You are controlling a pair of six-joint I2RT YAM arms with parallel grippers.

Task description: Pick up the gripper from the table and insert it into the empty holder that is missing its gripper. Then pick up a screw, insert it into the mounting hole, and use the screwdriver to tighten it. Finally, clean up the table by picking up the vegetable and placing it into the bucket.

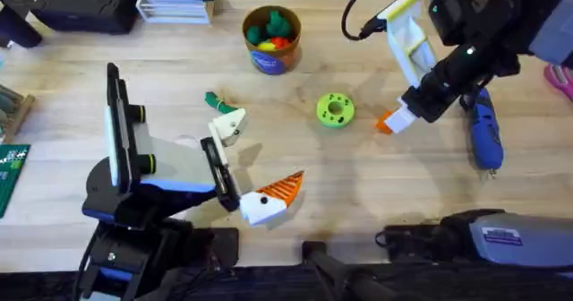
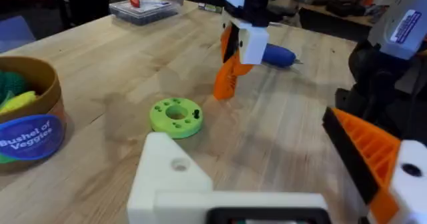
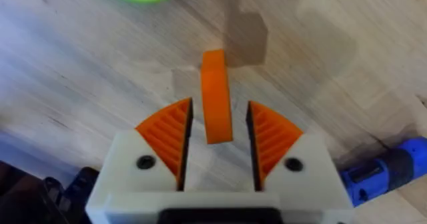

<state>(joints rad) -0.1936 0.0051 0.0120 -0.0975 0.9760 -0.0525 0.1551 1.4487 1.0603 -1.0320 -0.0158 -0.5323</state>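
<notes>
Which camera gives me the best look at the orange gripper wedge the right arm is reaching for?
Right wrist: the gripper sits centred between the right claw pads. Left wrist shows it side-on, standing on the table. Overhead shows an orange tip.

**Wedge not yet lifted, holder bare**

We see the gripper (image 3: 216,97), an orange wedge, standing on the table. The holder (image 2: 175,177) is white, its dark hole showing. The blue screwdriver (image 1: 484,131) lies right. The bucket (image 1: 271,39) stands far, holding toy vegetables.

Robotics lab bench: wooden table (image 1: 358,184), green circuit board (image 1: 11,171) at its edge. Black equipment case (image 1: 81,1) and clear parts box (image 2: 143,9) along the far side
</notes>
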